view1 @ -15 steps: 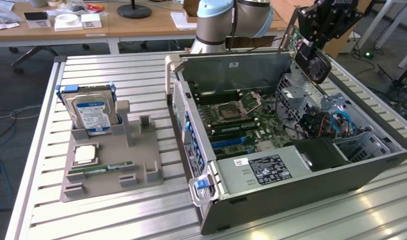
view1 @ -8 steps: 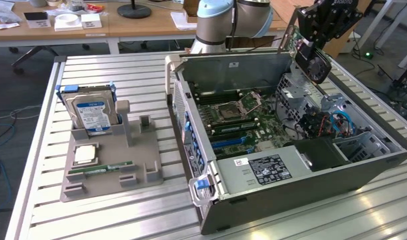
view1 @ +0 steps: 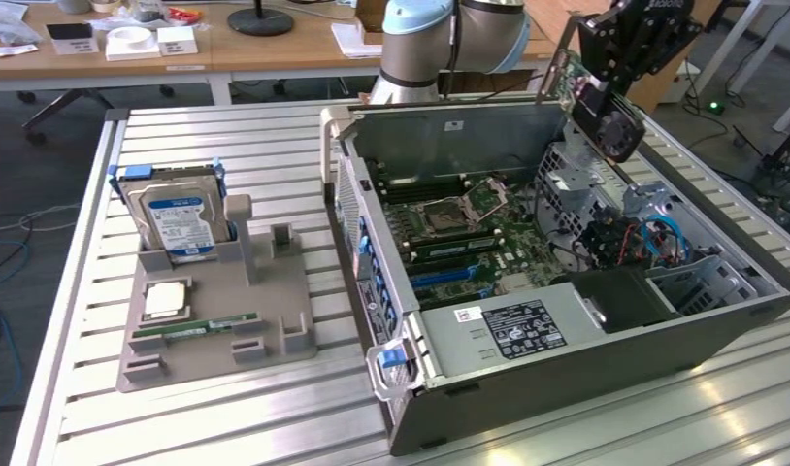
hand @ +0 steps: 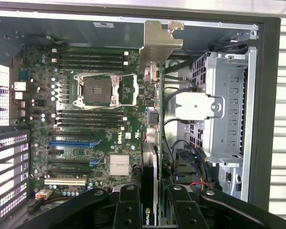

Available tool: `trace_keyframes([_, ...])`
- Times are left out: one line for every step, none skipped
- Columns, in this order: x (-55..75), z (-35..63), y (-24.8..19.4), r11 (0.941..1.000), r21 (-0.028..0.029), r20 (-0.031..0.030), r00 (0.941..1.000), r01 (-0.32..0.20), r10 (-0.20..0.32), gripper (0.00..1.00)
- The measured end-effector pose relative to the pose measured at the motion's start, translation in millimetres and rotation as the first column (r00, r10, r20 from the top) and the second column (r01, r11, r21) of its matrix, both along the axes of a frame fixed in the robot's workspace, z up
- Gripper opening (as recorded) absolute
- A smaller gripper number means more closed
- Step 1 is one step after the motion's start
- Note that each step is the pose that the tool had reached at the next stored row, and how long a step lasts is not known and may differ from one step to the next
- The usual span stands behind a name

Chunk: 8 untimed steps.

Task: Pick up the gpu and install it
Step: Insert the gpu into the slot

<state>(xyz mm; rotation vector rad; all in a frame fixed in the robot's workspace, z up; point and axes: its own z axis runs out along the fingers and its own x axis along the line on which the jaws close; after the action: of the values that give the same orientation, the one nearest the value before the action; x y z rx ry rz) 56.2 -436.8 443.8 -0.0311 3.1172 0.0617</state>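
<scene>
**Card held over the open case.** The gpu point(view1: 607, 126) hangs in the upper right of the exterior view, above the far side of the open computer case point(view1: 564, 408). Your end effector point(view1: 603, 78) is clenched on it, grasping the card by its upper end, with the dark face turned toward the camera.

The wrist view gives you the same gpu point(hand: 154, 143) edge-on. It runs out from between the two black fingers point(hand: 127, 207) of the end effector point(hand: 152, 212) to a silver bracket point(hand: 159, 43) at its far end. Beyond the card on one side lies the green motherboard point(hand: 105, 138), its processor socket point(hand: 97, 90) flanked by rows of dark memory slots. On the card's other side stands a grey drive cage point(hand: 224, 109).

The exterior view gives you what lies outside the case. At the left of the frame, well apart from the arm, a grey holder point(view1: 279, 320) sits on the slatted metal worktop point(view1: 213, 427). It carries an upright hard drive point(view1: 181, 218) with a blue-and-white label and, lying flat, a narrow green memory stick point(view1: 194, 328).
</scene>
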Motion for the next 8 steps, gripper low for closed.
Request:
trace_keyframes([0.0,0.0,0.0,1.0,0.0,0.0,1.0,-0.01,0.01,0.26])
trace_keyframes([0.0,0.0,0.0,0.9998,0.0,0.0,0.9998,-0.019,0.019,0.26])
trace_keyframes([0.0,-0.1,0.0,0.9996,0.0,0.0,0.9996,-0.03,0.03,0.26])
trace_keyframes([0.0,-0.1,0.0,0.9991,0.0,0.0,0.9991,-0.041,0.041,0.26])
trace_keyframes([0.0,-0.1,0.0,0.9986,0.0,0.0,0.9986,-0.053,0.053,0.26])
trace_keyframes([0.0,-0.2,0.0,0.9979,0.0,0.0,0.9979,-0.064,0.064,0.26])
trace_keyframes([0.0,-0.2,0.0,0.9971,0.0,0.0,0.9971,-0.076,0.076,0.26])
trace_keyframes([0.0,-0.2,0.0,0.996,0.0,-0.0001,0.996,-0.089,0.089,0.26])
